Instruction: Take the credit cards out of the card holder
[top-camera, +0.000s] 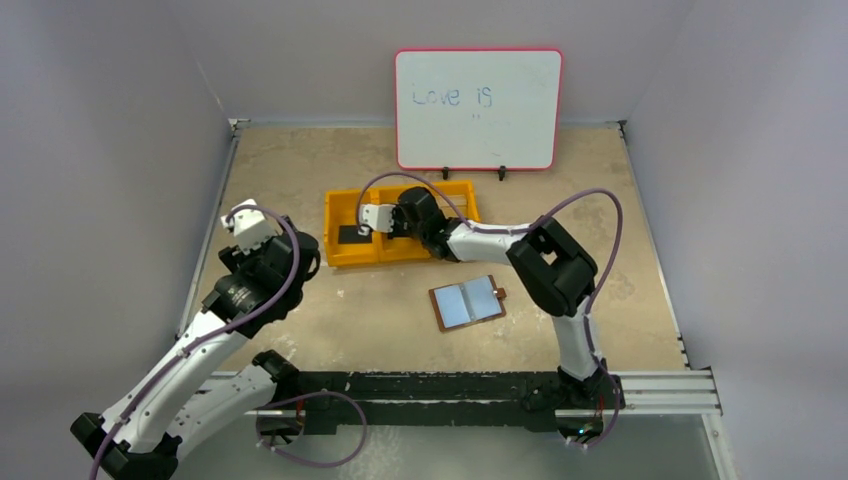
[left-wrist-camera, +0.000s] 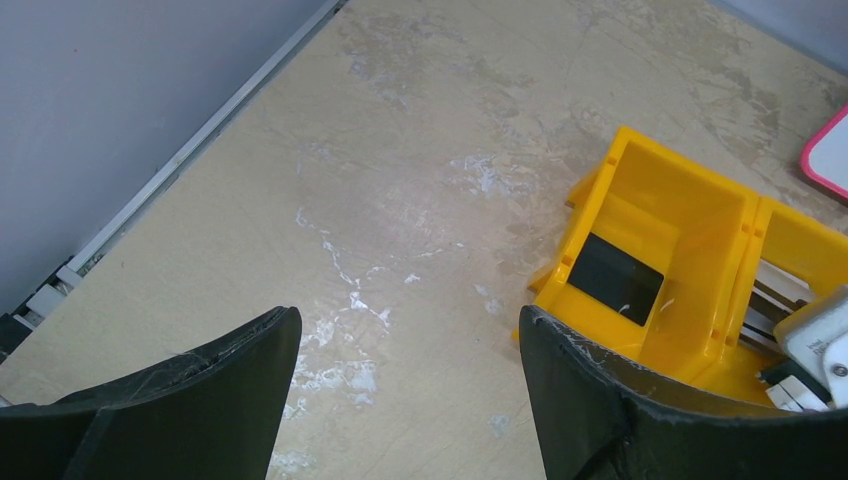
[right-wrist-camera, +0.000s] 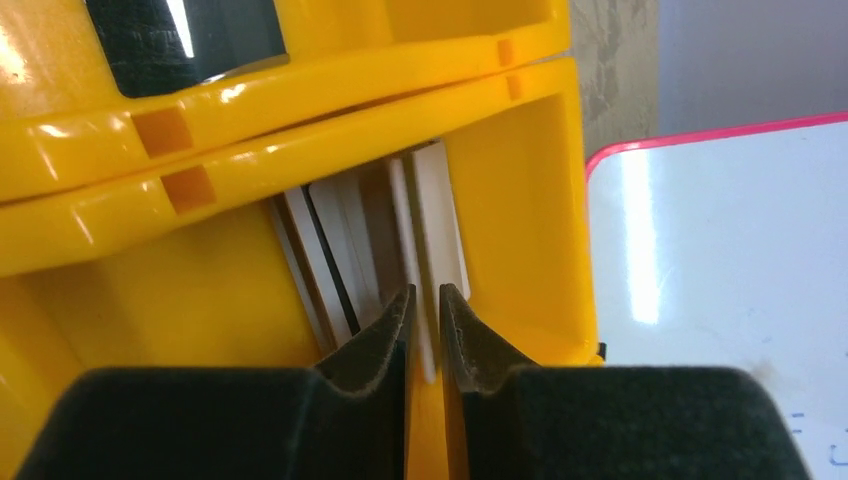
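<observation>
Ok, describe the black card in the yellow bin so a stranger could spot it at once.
Find the whiteboard at the back of the table; the yellow bin sits just in front of it. The black card lies flat, alone, in the bin's left end compartment, while the next compartment's cards stand on edge.

left arm (top-camera: 190, 350) runs from base at bottom left up and inward, elbow bent, wrist raised near left side. left gripper (left-wrist-camera: 405, 320) tilts downward, jaws spread wide, nothing between them; black fingers (left-wrist-camera: 200, 400) sit at lower corners of wrist view. right arm (top-camera: 575, 330) stands up from base, folds sharply at elbow, forearm reaches left and far. right gripper (right-wrist-camera: 425, 300) points down, jaws nearly together, thin slit between fingertips (right-wrist-camera: 385, 340); whether they pinch anything unclear.
</observation>
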